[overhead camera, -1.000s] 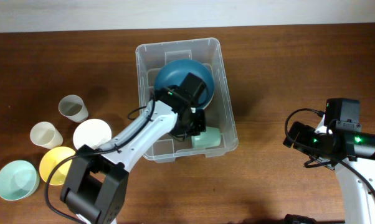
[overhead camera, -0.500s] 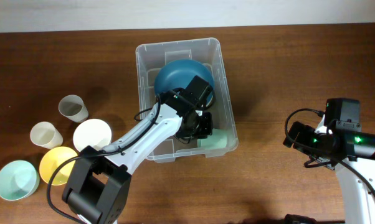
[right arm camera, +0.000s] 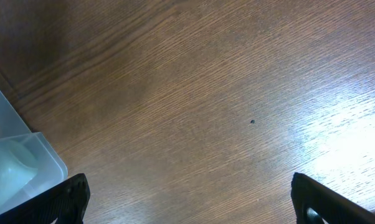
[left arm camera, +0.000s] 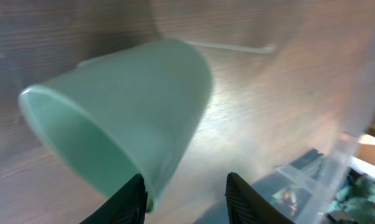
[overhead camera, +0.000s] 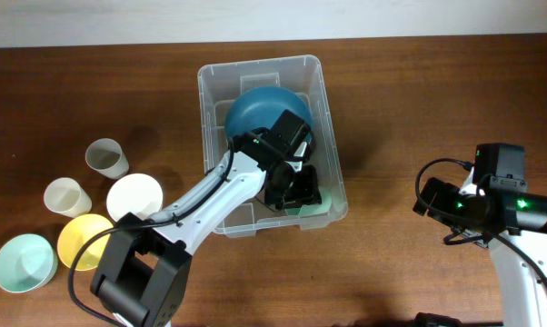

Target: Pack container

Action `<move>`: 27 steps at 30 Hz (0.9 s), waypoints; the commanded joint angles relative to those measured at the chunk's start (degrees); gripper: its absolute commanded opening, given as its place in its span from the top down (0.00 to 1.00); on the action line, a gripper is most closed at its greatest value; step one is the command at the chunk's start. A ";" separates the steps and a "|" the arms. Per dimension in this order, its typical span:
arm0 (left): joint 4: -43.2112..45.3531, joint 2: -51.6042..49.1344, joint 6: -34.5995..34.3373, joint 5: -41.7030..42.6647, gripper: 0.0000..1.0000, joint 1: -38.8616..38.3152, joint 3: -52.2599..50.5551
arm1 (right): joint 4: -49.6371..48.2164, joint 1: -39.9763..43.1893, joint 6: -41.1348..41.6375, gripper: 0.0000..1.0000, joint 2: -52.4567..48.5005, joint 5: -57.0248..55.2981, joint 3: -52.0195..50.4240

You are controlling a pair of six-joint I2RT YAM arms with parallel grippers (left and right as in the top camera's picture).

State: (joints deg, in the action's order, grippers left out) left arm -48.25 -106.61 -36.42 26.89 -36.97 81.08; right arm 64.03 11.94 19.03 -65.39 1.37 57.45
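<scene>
The clear container (overhead camera: pixel 260 65) stands at the table's middle back. A dark blue bowl (overhead camera: pixel 255 109) lies in its far half. A mint green cup (overhead camera: pixel 321 205) lies on its side in the near right corner. In the left wrist view the cup (left arm camera: pixel 125 112) fills the upper left, its rim beside the left finger. My left gripper (overhead camera: pixel 292 193) is inside the container, jaws (left arm camera: pixel 184 199) open, nothing clamped. My right gripper (overhead camera: pixel 425 202) is open (right arm camera: pixel 187 199) over bare table right of the container, whose corner (right arm camera: pixel 13 155) shows at the right wrist view's left edge.
At the left of the table stand a grey cup (overhead camera: pixel 106 157), a cream cup (overhead camera: pixel 66 196), a white bowl (overhead camera: pixel 134 196), a yellow bowl (overhead camera: pixel 81 238) and a mint bowl (overhead camera: pixel 24 263). The back wall runs along the top edge.
My left gripper has moved toward the container's near right corner with the green cup, which now lies partly under it. The right arm has not moved.
</scene>
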 commanded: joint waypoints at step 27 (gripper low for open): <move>10.88 0.13 13.49 5.01 0.69 -3.65 -0.79 | 0.04 -0.31 -0.35 0.01 -0.09 -0.52 -0.13</move>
State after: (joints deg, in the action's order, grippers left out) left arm -37.82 -106.61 -26.37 29.21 -40.16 80.82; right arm 64.05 11.94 19.03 -65.39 1.37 57.45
